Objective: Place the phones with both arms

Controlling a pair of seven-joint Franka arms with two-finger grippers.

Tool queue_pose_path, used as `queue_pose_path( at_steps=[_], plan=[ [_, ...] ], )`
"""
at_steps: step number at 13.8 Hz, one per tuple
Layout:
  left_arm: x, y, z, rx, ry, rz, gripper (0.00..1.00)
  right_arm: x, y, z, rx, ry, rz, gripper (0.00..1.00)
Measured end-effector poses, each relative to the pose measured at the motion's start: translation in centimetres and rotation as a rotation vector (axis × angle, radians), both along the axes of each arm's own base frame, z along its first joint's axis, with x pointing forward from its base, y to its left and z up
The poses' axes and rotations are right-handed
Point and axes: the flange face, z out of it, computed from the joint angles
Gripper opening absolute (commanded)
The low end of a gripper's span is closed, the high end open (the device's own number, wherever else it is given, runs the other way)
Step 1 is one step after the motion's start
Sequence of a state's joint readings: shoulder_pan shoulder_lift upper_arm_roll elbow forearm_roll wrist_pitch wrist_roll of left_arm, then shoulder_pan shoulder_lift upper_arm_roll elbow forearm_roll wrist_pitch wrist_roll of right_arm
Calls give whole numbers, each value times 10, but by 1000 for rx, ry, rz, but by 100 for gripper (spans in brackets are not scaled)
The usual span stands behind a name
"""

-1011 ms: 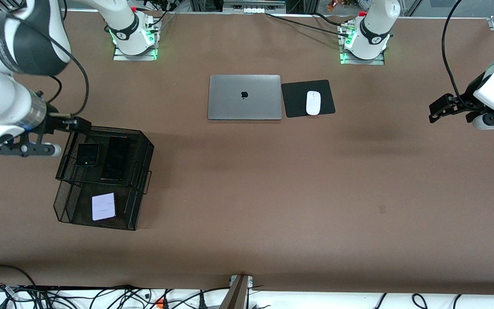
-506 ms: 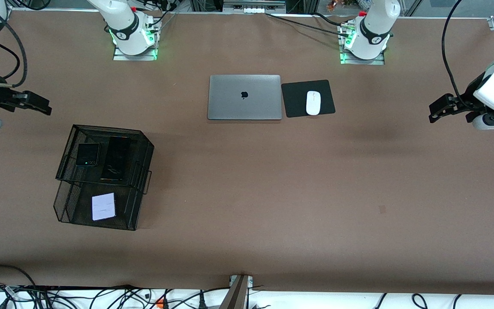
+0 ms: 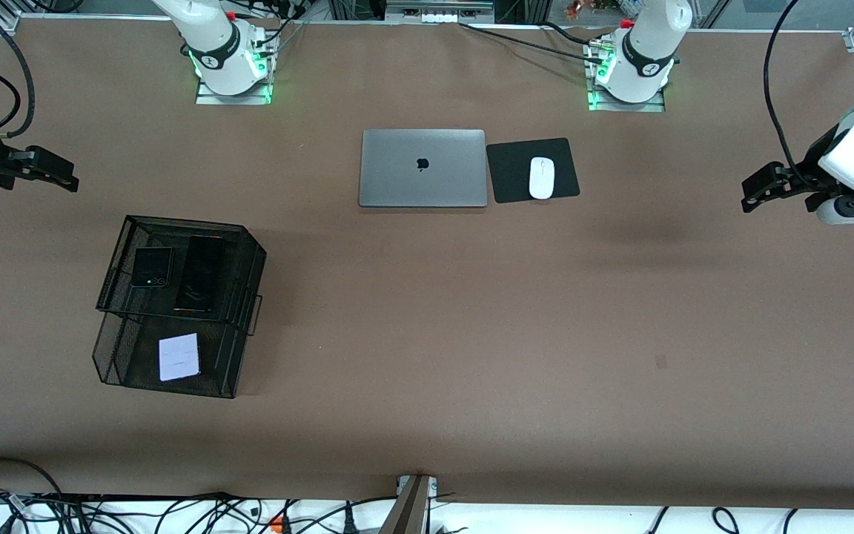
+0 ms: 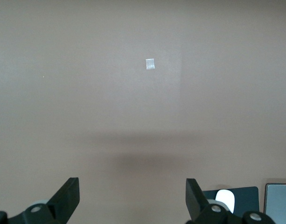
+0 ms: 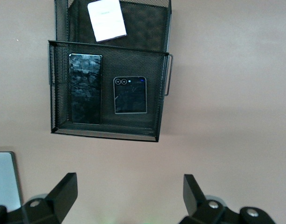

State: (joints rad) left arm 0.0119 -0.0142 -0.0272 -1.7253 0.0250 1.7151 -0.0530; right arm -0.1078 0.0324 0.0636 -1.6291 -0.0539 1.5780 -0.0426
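1. Two phones and a white card lie in a black wire-mesh rack [image 3: 175, 311] with two tiers, standing toward the right arm's end of the table. Nearest the front camera, on the lower tier, lies the squarish white card [image 3: 179, 357], flat on the mesh.
2. One tier up and farther from the camera, the squarish black phone [image 3: 152, 267] with two lenses and the long black slab [image 3: 201, 273] lie flat side by side, just apart, the slab on the side toward the table's middle. The right wrist view shows the same pair from above, slab [image 5: 85, 88] and two-lens phone [image 5: 130, 95], with the white card [image 5: 107, 19] on the lower tier.
3. Farther from the camera than the rack, the right gripper [image 3: 45, 169] hangs over bare table at the right arm's end, near the table edge. Its fingers [image 5: 63, 190] are spread wide in its own wrist view, holding and touching nothing.
4. At the left arm's end, the left gripper [image 3: 760, 189] hangs over bare table, well apart from the rack. Its fingers [image 4: 68, 196] are also spread wide, with nothing between them.
5. Farthest back at mid-table, a closed grey laptop [image 3: 422, 167] lies beside a black mouse pad [image 3: 512, 178] that carries a white mouse [image 3: 541, 178].
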Motion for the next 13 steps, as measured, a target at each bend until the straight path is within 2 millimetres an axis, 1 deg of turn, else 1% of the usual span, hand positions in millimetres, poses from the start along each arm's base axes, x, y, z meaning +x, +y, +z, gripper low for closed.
queue_pose_path(
  at_steps=[13],
  plan=[
    [2,-1,2,0,-6,-2,100,0,2,0,-7,1,11,100]
  ],
)
